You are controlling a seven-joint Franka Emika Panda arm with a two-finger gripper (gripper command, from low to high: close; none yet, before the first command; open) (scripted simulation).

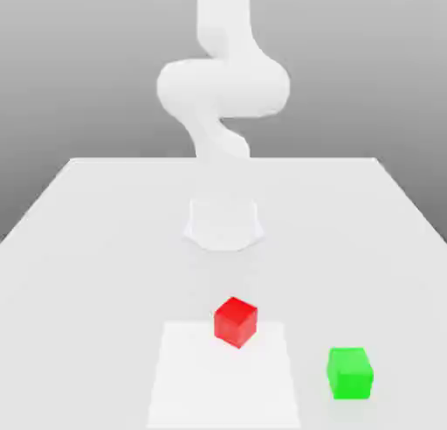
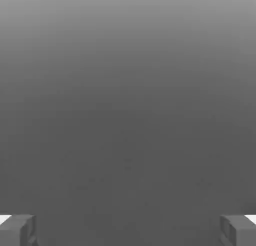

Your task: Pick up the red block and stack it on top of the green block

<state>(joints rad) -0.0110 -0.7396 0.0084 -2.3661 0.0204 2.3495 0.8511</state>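
Note:
The red block is a small bright cube resting on the white table, near the front and about in the middle. The green block, of similar size, sits closer to the front, toward the exterior view's right, a clear gap apart from the red one. In the hand view my gripper is open: its two grey fingertips stand far apart with nothing between them, against a plain grey background. The white arm rises at the back of the table, well away from both blocks.
The arm's base stands on the table behind the red block. A slightly lighter square patch marks the table surface at the front, under the red block's near side.

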